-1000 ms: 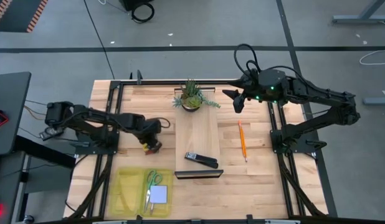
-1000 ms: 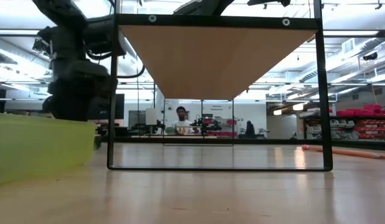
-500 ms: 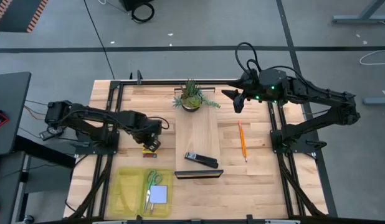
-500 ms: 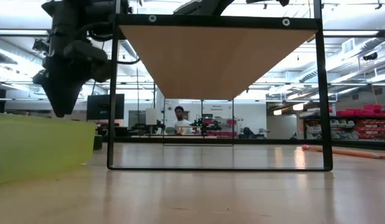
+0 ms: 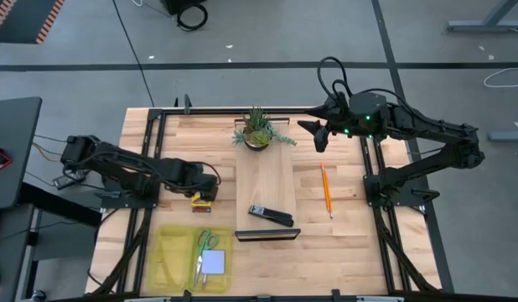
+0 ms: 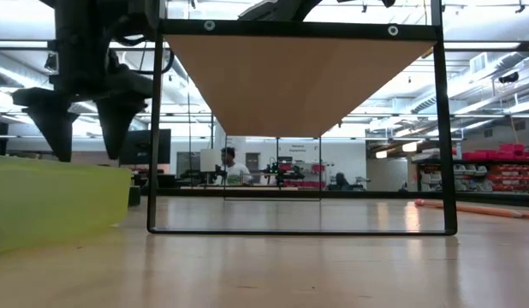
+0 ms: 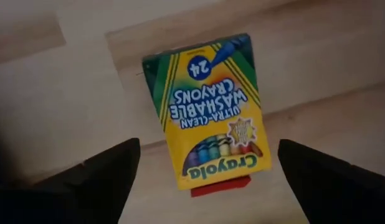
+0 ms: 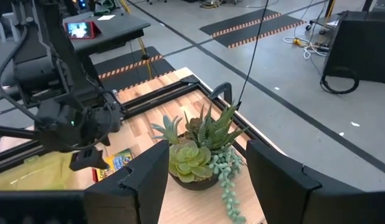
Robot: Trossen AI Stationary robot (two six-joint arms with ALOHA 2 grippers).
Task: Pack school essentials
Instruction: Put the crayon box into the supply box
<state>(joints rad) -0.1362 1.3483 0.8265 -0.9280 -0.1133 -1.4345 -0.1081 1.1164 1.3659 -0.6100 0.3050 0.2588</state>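
Note:
The yellow-and-green crayon box (image 7: 205, 112) lies flat on the table, face up, just beyond the far wall of the yellow bin (image 5: 171, 252). My left gripper (image 7: 208, 149) hangs above the box, pointing down. It is open, with a finger on either side of the box and clear of it. In the bin lie the green-handled scissors (image 5: 207, 239) and the pale blue note pad (image 5: 213, 262). An orange pencil (image 5: 326, 190) lies on the table at the right. My right gripper (image 5: 314, 134) is open and raised near the far edge.
A potted plant (image 5: 257, 131) stands at the far middle, on the end of a raised wooden board (image 5: 266, 180). A black stapler (image 5: 270, 216) lies on the board's near part. Black frame rails (image 5: 150, 168) run along both sides of the table.
My left gripper has risen, rolled about its own pointing line and drifted a little toward the far edge. Its fingers, partly apart half a second ago, now stand wide apart. The crayon box stays on the table below it.

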